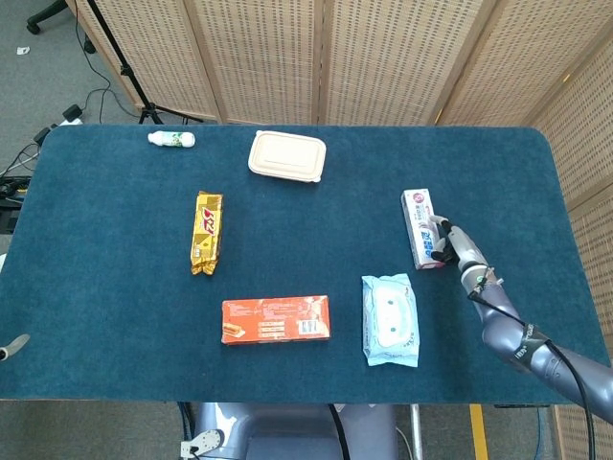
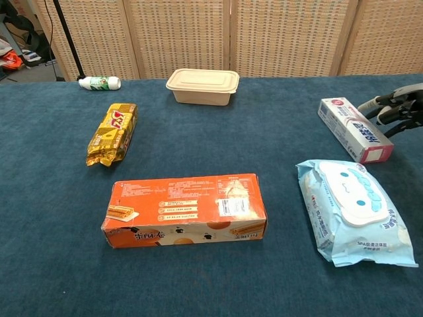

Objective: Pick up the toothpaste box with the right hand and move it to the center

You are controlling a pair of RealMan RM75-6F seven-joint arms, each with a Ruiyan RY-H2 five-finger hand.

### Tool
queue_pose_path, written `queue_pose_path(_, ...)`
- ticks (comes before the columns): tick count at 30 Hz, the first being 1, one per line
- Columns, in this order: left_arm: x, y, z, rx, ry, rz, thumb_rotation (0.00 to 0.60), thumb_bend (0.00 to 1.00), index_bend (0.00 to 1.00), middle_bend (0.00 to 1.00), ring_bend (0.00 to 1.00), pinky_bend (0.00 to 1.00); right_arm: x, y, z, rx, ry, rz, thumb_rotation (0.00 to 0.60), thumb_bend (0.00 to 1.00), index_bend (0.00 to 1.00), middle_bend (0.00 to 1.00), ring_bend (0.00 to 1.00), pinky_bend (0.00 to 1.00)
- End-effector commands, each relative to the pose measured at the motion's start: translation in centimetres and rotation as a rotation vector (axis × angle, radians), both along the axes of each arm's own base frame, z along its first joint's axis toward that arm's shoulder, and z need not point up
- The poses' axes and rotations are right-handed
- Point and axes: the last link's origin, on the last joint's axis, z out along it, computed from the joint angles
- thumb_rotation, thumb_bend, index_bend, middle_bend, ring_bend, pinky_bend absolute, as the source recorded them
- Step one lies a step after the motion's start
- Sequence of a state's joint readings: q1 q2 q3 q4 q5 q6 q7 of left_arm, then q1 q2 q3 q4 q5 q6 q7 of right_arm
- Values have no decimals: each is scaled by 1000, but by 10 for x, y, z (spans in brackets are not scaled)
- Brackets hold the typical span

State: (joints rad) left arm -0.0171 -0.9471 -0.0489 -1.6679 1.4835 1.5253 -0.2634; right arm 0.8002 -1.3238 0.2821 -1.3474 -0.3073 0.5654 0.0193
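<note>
Your right hand (image 1: pixel 452 242) sits low on the dark blue cloth-covered table (image 1: pixel 115 287), near its right edge. Its fingers (image 2: pixel 390 105) are stretched out and apart, resting against the right long side of the white and pink toothpaste box (image 1: pixel 420 227). They touch the box, but nothing closes around it; no grip that you could call a hold.

The toothpaste box lies flat on the table, right of the middle, tilted so its far end leans toward the left. Its near end points at the hand's wrist side.

Just in front of the box, toward the near edge, lies the light blue soft pack of wet wipes (image 1: pixel 390 319), apart from the box. Left of that, near the middle of the near edge, the long orange cardboard biscuit box (image 1: pixel 276 319) lies flat on its broad side.

Further left, the yellow foil snack packet (image 1: pixel 206 231) lies lengthwise, well apart from the rest. By the far edge, the beige lidded food container (image 1: pixel 286 156) sits near the middle, and the small white bottle with a green label (image 1: pixel 171 139) lies on its side toward the far left corner.

At the near left corner, only a grey tip of your left hand (image 1: pixel 13 347) shows at the picture's edge; you cannot tell how its fingers lie.
</note>
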Motion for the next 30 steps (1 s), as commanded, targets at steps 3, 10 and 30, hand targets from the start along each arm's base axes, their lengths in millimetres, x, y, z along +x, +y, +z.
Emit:
queue_pose_path(3,-1,0,1,0,-4,0,600,0,0,0,0,0,14,0,-10,16,6,26,600,1000,93,82,0,172)
queue_pose_path(10,-1,0,1,-4,-8,-3,600,0,0,0,0,0,30,0,-27,36,-23,28,600,1000,99,86,0,195)
queue_pose_path(30,-3,1,6,-9,-32,-2,600,0,0,0,0,0,97,4,-68,67,-57,117,600,1000,132,112,0,199)
